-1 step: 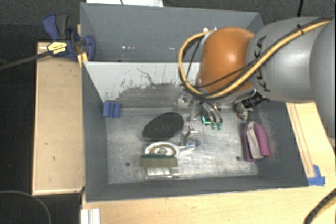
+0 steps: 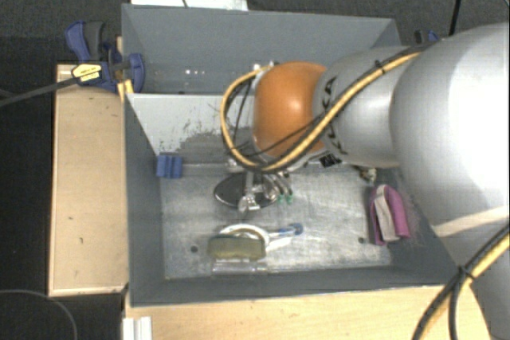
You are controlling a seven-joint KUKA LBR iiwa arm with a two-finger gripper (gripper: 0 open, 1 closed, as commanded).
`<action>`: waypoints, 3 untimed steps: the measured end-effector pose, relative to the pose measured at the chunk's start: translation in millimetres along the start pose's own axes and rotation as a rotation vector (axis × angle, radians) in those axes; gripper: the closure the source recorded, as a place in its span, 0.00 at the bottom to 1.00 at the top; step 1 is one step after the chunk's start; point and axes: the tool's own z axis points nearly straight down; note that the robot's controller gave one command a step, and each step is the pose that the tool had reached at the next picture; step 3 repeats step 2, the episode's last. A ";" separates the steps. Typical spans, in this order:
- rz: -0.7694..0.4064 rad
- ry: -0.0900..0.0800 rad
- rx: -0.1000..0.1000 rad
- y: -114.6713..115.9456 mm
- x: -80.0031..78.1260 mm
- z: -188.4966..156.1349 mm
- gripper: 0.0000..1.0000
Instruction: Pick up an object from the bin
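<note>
Gripper (image 2: 263, 193): hanging low under the orange wrist cover (image 2: 287, 111), reaching the right edge of the dark round disc (image 2: 229, 191); I cannot tell how wide it is opening or whether it is gripping anything.
Dark round disc: lying flat in the grey bin (image 2: 143, 251).
Blue block (image 2: 169, 166): sitting left of the disc.
Olive pad with white handle (image 2: 237, 248): lying just in front of the disc.
Purple-pink thing (image 2: 388, 212): lying well right of the disc.

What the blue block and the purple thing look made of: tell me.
The blue block: likely foam or matte plastic, going by its flat dull colour with no glint. The purple thing: probably soft cloth or rubber, with folded purple and pink layers; hard to say.
</note>
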 end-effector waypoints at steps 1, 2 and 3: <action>0.008 -0.005 -0.001 -1.5 -1.3 -4.1 1.00; -0.030 -0.002 0.002 -15.5 2.9 -185.2 1.00; -0.030 -0.002 0.002 -15.5 2.9 -185.2 1.00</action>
